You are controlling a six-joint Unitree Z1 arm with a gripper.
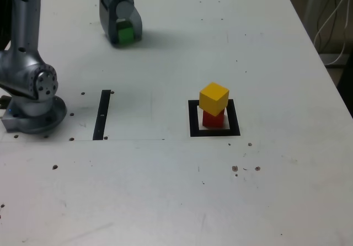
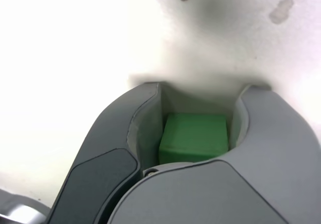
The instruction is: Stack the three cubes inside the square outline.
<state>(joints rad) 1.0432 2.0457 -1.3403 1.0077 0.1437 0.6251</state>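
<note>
Securing the last block
My gripper (image 2: 206, 86) is clamped on the solid green cube (image 2: 194, 136) between my fingers; next, lift clear, then carry it above the tilted yellow cube (image 1: 214, 98).

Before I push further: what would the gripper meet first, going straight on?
Probably the white tabletop, beyond the green cube between the jaws of the gripper; nothing else shows in line, though the gap is unclear.
</note>
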